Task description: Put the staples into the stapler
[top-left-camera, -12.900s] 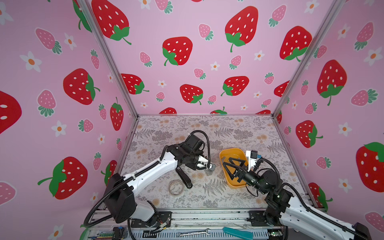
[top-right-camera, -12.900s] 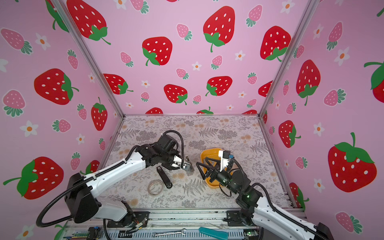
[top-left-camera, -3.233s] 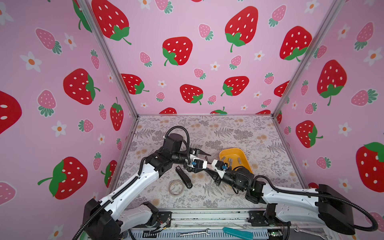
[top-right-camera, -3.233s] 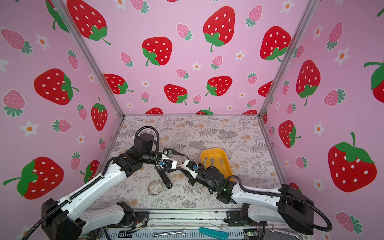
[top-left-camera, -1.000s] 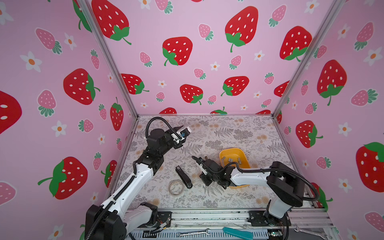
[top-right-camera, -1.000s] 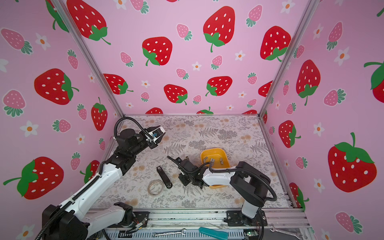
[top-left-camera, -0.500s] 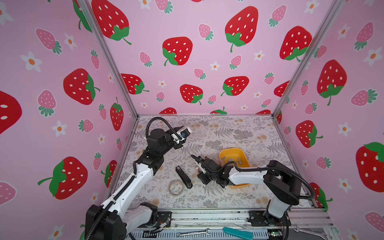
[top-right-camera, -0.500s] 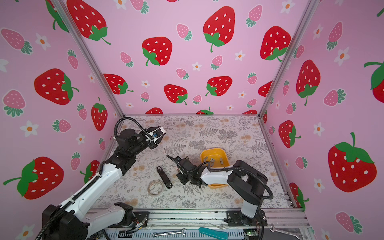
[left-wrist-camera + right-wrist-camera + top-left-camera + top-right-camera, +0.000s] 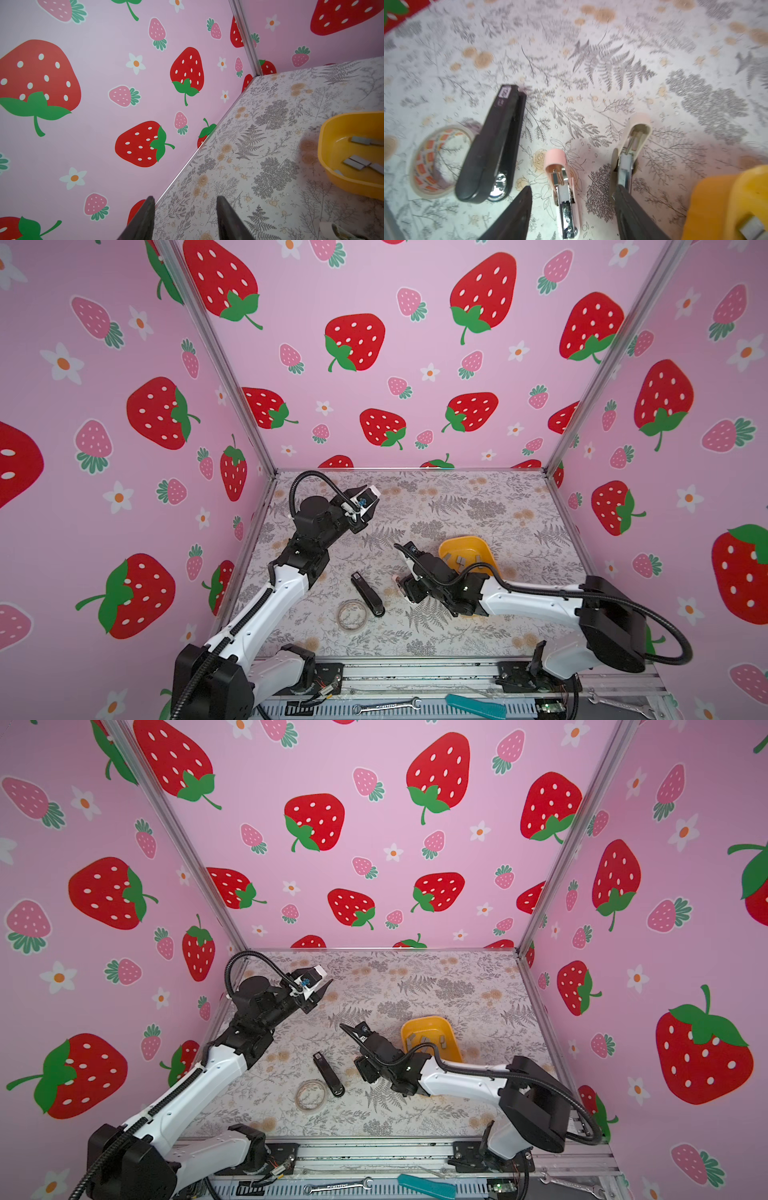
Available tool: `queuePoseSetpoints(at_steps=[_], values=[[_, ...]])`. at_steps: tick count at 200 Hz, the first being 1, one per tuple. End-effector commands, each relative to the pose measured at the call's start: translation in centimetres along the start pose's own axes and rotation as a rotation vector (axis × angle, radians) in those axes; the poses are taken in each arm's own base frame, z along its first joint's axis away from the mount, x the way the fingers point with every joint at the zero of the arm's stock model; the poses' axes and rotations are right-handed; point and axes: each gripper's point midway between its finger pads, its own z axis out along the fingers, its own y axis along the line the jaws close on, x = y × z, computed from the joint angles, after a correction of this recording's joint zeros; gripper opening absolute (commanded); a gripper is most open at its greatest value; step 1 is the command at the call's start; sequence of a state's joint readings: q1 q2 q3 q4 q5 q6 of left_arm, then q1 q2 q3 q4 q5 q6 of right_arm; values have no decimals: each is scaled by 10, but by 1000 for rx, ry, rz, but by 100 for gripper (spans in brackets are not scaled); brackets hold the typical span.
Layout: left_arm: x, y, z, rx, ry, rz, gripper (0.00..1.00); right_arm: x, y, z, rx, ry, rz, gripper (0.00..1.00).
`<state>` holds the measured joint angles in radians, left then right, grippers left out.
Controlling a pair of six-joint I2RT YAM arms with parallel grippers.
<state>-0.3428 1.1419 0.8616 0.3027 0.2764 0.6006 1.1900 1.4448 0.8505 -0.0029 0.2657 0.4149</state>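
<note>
A small pink stapler (image 9: 563,187) lies opened on the table with its metal channel facing up. My right gripper (image 9: 572,193) is low over it, open, with a finger on each side and no grip. A cream stapler (image 9: 638,128) lies just beyond the right finger. Several grey strips of staples (image 9: 459,560) (image 9: 422,1040) (image 9: 357,162) rest in the yellow tray (image 9: 471,545) (image 9: 453,1048) (image 9: 324,145) (image 9: 716,203). My left gripper (image 9: 320,996) (image 9: 185,205) is raised near the back left wall, open and empty.
A black stapler (image 9: 368,593) (image 9: 328,1073) (image 9: 496,145) and a roll of clear tape (image 9: 352,614) (image 9: 311,1094) (image 9: 436,162) lie left of the right gripper. Pink strawberry walls close in the table on three sides.
My right gripper's jaws have spread apart low over the table beside the black stapler. The left arm has stayed raised and still.
</note>
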Motion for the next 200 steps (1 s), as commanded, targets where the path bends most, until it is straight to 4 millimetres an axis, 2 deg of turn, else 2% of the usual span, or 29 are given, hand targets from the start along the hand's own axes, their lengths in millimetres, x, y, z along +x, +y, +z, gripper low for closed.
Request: queuePoseSetpoints(at_steps=[1, 13, 27, 41, 51, 58, 60, 64, 73, 86, 103, 121, 141, 151, 162, 179, 200], values=[[-40, 3, -4, -43, -95, -2, 51, -2, -11, -35, 50, -30, 72, 66], [-38, -7, -6, -28, -71, 50, 52, -11, -4, -55, 12, -64, 96, 65], [-29, -16, -9, -3, -30, 101, 52, -27, 15, -85, -114, -121, 124, 65], [-16, -28, -11, 52, 19, 164, 53, -49, 37, -122, -297, -209, 173, 65], [-9, -36, -11, 105, 56, 228, 53, -65, 42, -148, -378, -279, 205, 65], [-5, -42, -12, 150, 77, 274, 52, -74, 42, -158, -397, -313, 218, 67], [-3, -44, -13, 166, 87, 285, 52, -82, 40, -171, -409, -350, 228, 68], [-1, -47, -14, 187, 98, 306, 52, -90, 36, -180, -410, -383, 237, 70], [4, -54, -16, 243, 120, 349, 52, -104, 27, -193, -374, -441, 244, 74], [13, -70, -24, 358, 146, 433, 49, -124, -2, -205, -230, -523, 266, 75], [32, -92, -35, 502, 171, 536, 49, -136, -40, -205, -35, -577, 279, 67], [56, -115, -47, 652, 184, 629, 48, -138, -81, -197, 126, -605, 321, 66], [77, -136, -58, 789, 191, 677, 48, -125, -127, -180, 260, -627, 355, 64], [82, -145, -63, 847, 181, 692, 47, -106, -153, -167, 315, -599, 436, 61], [84, -153, -70, 900, 159, 716, 47, -95, -164, -158, 322, -602, 433, 55], [87, -168, -80, 974, 105, 761, 47, -72, -181, -149, 417, -594, 437, 57], [89, -184, -91, 1050, 84, 821, 45, -68, -193, -151, 498, -580, 426, 57]])
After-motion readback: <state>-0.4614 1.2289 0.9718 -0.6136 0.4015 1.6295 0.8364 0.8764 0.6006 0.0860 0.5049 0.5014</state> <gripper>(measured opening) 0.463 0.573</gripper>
